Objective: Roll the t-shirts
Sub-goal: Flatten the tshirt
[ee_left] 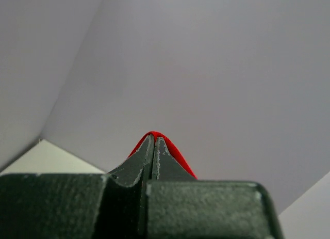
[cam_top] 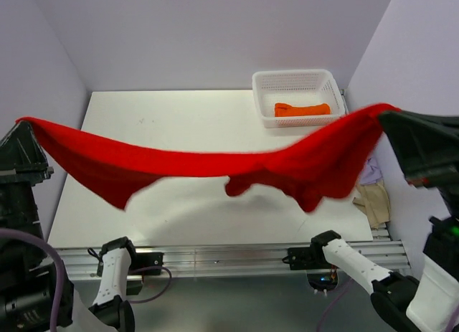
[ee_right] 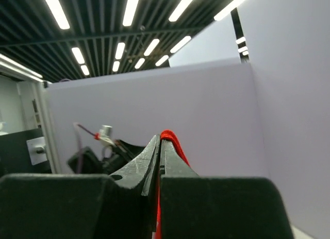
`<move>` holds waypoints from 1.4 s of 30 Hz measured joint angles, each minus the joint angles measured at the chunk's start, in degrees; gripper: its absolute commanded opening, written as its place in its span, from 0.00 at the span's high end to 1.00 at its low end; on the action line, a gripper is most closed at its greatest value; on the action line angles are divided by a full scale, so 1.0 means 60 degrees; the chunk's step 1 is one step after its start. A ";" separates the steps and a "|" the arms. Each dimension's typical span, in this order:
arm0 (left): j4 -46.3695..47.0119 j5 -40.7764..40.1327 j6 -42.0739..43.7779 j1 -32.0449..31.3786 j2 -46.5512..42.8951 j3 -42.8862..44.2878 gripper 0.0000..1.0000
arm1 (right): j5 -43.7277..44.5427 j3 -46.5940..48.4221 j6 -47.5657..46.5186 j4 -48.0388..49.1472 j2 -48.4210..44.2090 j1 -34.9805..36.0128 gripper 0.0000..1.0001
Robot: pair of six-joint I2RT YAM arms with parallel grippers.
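A bright red t-shirt (cam_top: pixel 215 163) hangs stretched in the air above the white table (cam_top: pixel 179 117), sagging in the middle. My left gripper (cam_top: pixel 23 125) is shut on its left corner, high at the left edge of the top view. My right gripper (cam_top: pixel 386 115) is shut on the right corner, high at the right. In the left wrist view the red cloth (ee_left: pixel 175 154) peeks over the closed fingertips of the left gripper (ee_left: pixel 155 138). The right wrist view shows red cloth (ee_right: pixel 171 138) pinched in the right gripper (ee_right: pixel 159 140). An orange t-shirt (cam_top: pixel 302 109) lies rolled in the basket.
A white mesh basket (cam_top: pixel 295 79) stands at the table's back right corner. Beige cloth (cam_top: pixel 374 203) and lavender cloth (cam_top: pixel 370 172) lie piled at the table's right edge, partly behind the red shirt. Lavender walls enclose the table on three sides.
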 measured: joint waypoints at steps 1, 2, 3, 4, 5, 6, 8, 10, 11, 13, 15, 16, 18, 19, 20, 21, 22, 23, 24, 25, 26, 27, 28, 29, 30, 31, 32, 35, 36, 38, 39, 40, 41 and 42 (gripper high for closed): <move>-0.0102 0.0004 -0.0011 -0.0073 0.0004 -0.0098 1.00 | 0.0007 0.0175 -0.0022 -0.0058 -0.0069 0.0004 1.00; -0.0164 0.0007 -0.0036 -0.0142 0.0018 -0.0248 1.00 | 0.0033 0.0375 -0.0051 -0.0138 -0.0102 0.0004 1.00; -0.0273 0.0022 -0.0076 -0.0215 0.0069 -0.0419 1.00 | 0.0051 0.0546 -0.0098 -0.0229 -0.0102 0.0018 1.00; -0.0386 0.0044 -0.0120 -0.0277 0.0153 -0.0576 1.00 | 0.0080 0.0674 -0.0142 -0.0346 -0.0095 0.0018 1.00; -0.0459 0.0080 -0.0186 -0.0321 0.0233 -0.0718 1.00 | 0.0120 0.0739 -0.0204 -0.0525 -0.0055 0.0018 1.00; -0.0532 0.0113 -0.0219 -0.0350 0.0350 -0.0867 1.00 | 0.0171 0.0761 -0.0251 -0.0659 0.0033 0.0018 1.00; -0.0474 0.0219 -0.0266 -0.0364 0.0627 -0.1355 1.00 | 0.0244 0.0594 -0.0379 -0.0725 0.0273 0.0018 1.00; -0.0255 0.0295 -0.0295 -0.0379 0.0831 -0.2102 1.00 | 0.0368 -0.0153 -0.0455 -0.0576 0.0426 0.0018 1.00; -0.0135 0.0342 -0.0346 -0.0379 0.0954 -0.2648 1.00 | 0.0448 -0.0922 -0.0495 -0.0408 0.0430 0.0018 1.00; 0.0233 0.0393 -0.0430 -0.0379 0.1111 -0.3701 1.00 | 0.0535 -0.2371 -0.0499 -0.0211 0.0510 0.0018 1.00; 0.0597 0.0444 -0.0495 -0.0379 0.1198 -0.4896 1.00 | 0.0616 -0.4022 -0.0463 0.0073 0.0648 0.0022 1.00; 0.0834 0.0484 -0.0528 -0.0379 0.1235 -0.5621 1.00 | 0.0656 -0.4812 -0.0430 0.0306 0.0721 0.0022 1.00; 0.1348 0.0525 -0.0710 -0.0379 0.1439 -0.6972 1.00 | 0.0747 -0.6459 -0.0270 0.0739 0.1115 0.0033 1.00; 0.1570 0.0525 -0.0801 -0.0379 0.1534 -0.7595 1.00 | 0.0765 -0.7023 -0.0186 0.0871 0.1315 0.0033 1.00; 0.1807 0.0521 -0.0918 -0.0379 0.1639 -0.8160 1.00 | 0.0758 -0.7657 -0.0095 0.1140 0.1588 0.0033 1.00; 0.2095 0.0503 -0.1071 -0.0379 0.1810 -0.8743 1.00 | 0.0743 -0.8116 0.0007 0.1399 0.1865 0.0033 1.00; 0.2422 0.0488 -0.1228 -0.0379 0.1974 -0.9286 1.00 | 0.0732 -0.8411 0.0084 0.1647 0.2157 0.0033 1.00; 0.2747 0.0459 -0.1377 -0.0379 0.2171 -0.9755 1.00 | 0.0707 -0.8648 0.0160 0.1978 0.2579 0.0036 1.00; 0.2940 0.0423 -0.1504 -0.0379 0.2335 -1.0040 1.00 | 0.0703 -0.8725 0.0208 0.2302 0.3027 0.0040 1.00; 0.3293 0.0353 -0.1665 -0.0382 0.2597 -1.0357 1.00 | 0.0670 -0.8725 0.0251 0.2725 0.3595 0.0051 1.00; 0.3690 0.0295 -0.1825 -0.0382 0.2889 -1.0601 0.99 | 0.0685 -0.8695 0.0270 0.3064 0.4080 0.0051 1.00; 0.4029 0.0244 -0.1985 -0.0382 0.3184 -1.0739 1.00 | 0.0674 -0.8586 0.0277 0.3370 0.4594 0.0051 1.00; 0.4510 0.0197 -0.2149 -0.0382 0.3625 -1.0859 1.00 | 0.0652 -0.8309 0.0302 0.3694 0.5377 0.0055 1.00; 0.4838 0.0149 -0.2255 -0.0386 0.3971 -1.0896 1.00 | 0.0670 -0.8062 0.0313 0.3887 0.5949 0.0055 1.00; 0.5293 0.0084 -0.2422 -0.0390 0.4521 -1.0899 1.00 | 0.0678 -0.7690 0.0324 0.4058 0.6645 0.0051 1.00; 0.5668 0.0055 -0.2528 -0.0390 0.4958 -1.0881 1.00 | 0.0667 -0.7224 0.0361 0.4178 0.7373 0.0033 1.00; 0.5945 0.0007 -0.2608 -0.0397 0.5348 -1.0845 1.00 | 0.0674 -0.6750 0.0401 0.4339 0.8032 0.0018 1.00; 0.6634 -0.0058 -0.2892 -0.0408 0.7027 -1.0196 1.00 | 0.0630 -0.4958 0.0637 0.4492 1.0153 -0.0109 1.00; 0.6812 -0.0076 -0.2987 -0.0419 0.7610 -0.9836 1.00 | 0.0641 -0.4204 0.0692 0.4477 1.0830 -0.0164 1.00; 0.7096 -0.0098 -0.3133 -0.0433 0.8958 -0.8735 1.00 | 0.0601 -0.2004 0.0801 0.4007 1.2473 -0.0324 1.00; 0.7242 -0.0091 -0.3209 -0.0444 0.9446 -0.8302 1.00 | 0.0586 -0.0754 0.0874 0.3752 1.3238 -0.0382 1.00; 0.7311 -0.0124 -0.3297 -0.0452 1.0116 -0.7621 1.00 | 0.0634 0.0980 0.0962 0.3555 1.4276 -0.0459 1.00; 0.7461 -0.0124 -0.3348 -0.0466 1.0553 -0.7151 0.99 | 0.0703 0.1967 0.1060 0.3541 1.4899 -0.0514 0.81; 0.7457 -0.0142 -0.3446 -0.0470 1.1158 -0.6466 0.90 | 0.0725 0.3187 0.1282 0.3493 1.5599 -0.0594 0.52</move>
